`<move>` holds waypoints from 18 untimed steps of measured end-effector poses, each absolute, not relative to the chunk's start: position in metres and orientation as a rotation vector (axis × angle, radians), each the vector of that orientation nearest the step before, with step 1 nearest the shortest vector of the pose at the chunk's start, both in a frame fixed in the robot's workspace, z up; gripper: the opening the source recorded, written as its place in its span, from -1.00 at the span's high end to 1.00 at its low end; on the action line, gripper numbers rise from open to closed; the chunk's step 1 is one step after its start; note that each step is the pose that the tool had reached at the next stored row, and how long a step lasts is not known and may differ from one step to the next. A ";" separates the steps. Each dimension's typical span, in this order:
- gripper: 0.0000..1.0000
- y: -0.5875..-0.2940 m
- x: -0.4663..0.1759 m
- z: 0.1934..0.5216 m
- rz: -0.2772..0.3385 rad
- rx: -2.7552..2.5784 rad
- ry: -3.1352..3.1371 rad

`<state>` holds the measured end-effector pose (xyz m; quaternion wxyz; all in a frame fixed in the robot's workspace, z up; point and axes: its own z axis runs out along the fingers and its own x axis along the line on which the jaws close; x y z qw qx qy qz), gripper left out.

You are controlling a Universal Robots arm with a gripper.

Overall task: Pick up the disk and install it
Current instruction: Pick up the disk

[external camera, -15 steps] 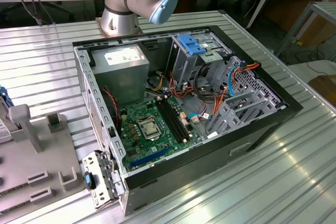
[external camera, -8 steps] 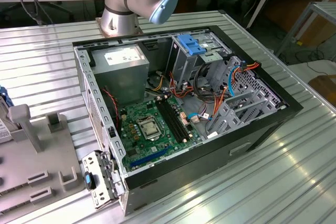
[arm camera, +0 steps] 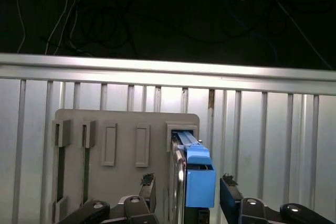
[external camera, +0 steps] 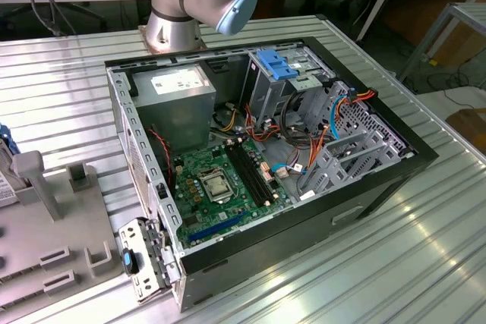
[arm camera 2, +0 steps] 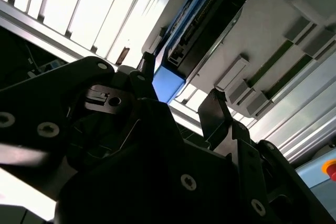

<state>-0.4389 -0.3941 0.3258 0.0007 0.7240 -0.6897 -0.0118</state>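
As the disk (arm camera: 199, 174) stands on edge in the grey holder (arm camera: 126, 129), the end effector (arm camera: 187, 184) straddles it, open and empty; a clean grasp likely needs centred, square contact.

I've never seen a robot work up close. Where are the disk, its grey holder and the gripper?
disk (arm camera: 199, 163): first wrist view, blue side rail.
grey holder (arm camera: 123, 127): first wrist view, bare flat face.
gripper (arm camera: 188, 182): first wrist view, midway between its fingertips.

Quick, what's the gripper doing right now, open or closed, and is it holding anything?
Gripper: open, holding nothing. Its fingers sit on either side of the disk, which stands on edge in the grey fixture.
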 end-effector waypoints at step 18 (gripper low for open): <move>-0.20 -0.390 -0.441 0.312 -0.037 2.272 -2.168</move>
